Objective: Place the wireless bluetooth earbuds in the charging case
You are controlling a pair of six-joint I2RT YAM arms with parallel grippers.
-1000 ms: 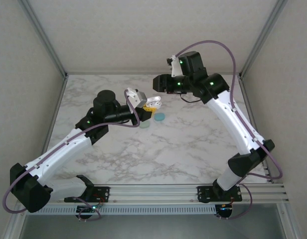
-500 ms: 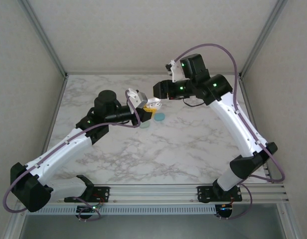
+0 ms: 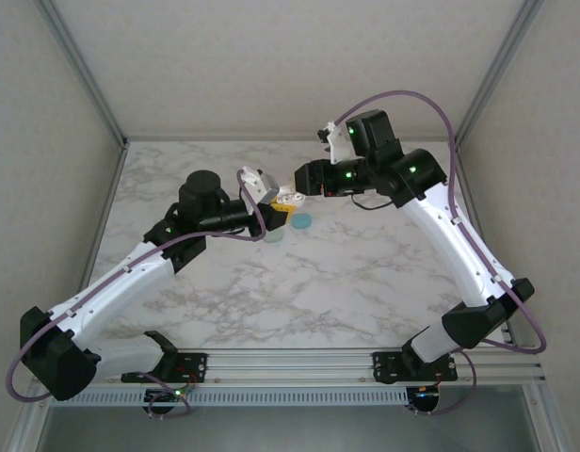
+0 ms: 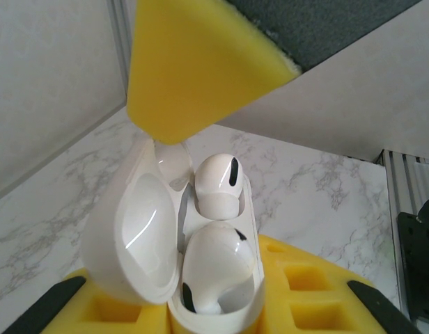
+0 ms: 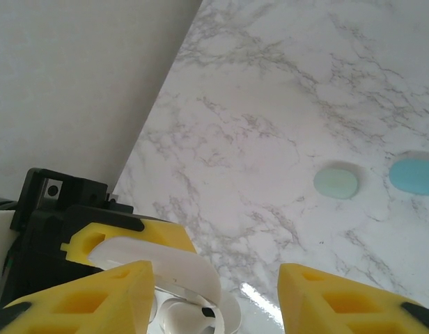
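The left gripper (image 4: pixel 213 314) is pressed together on the base of the charging case (image 4: pixel 134 236). It holds the case up off the marble table (image 5: pixel 291 97), with the lid swung open to the left as its wrist camera sees it. Both white earbuds sit in the wells above its yellow fingers (image 4: pixel 333 306). The near earbud (image 4: pixel 216 261) lies close to the fingers and the far earbud (image 4: pixel 218 182) stands beyond it. Each looks a little proud of its well, so I judge that neither is surely seated. If the lid is swung over now, it may jam on a bud or flick one out, and a freed bud would drop to the table below.

Just to the right, the right gripper (image 5: pixel 213 296) is spread with nothing pinched, and the open case lies under the gap, close to one finger. Seen from the left wrist, one of its fingers (image 4: pixel 193 69) hangs right over the far end of the lid; I cannot tell whether it touches. An off-centre push there could twist the case in the left pinch or snap the lid shut early. Beyond the right gripper's fingers, well apart on the table, lie a mint oval (image 5: pixel 336 183) and a blue oval (image 5: pixel 414 175). Those are not buds.
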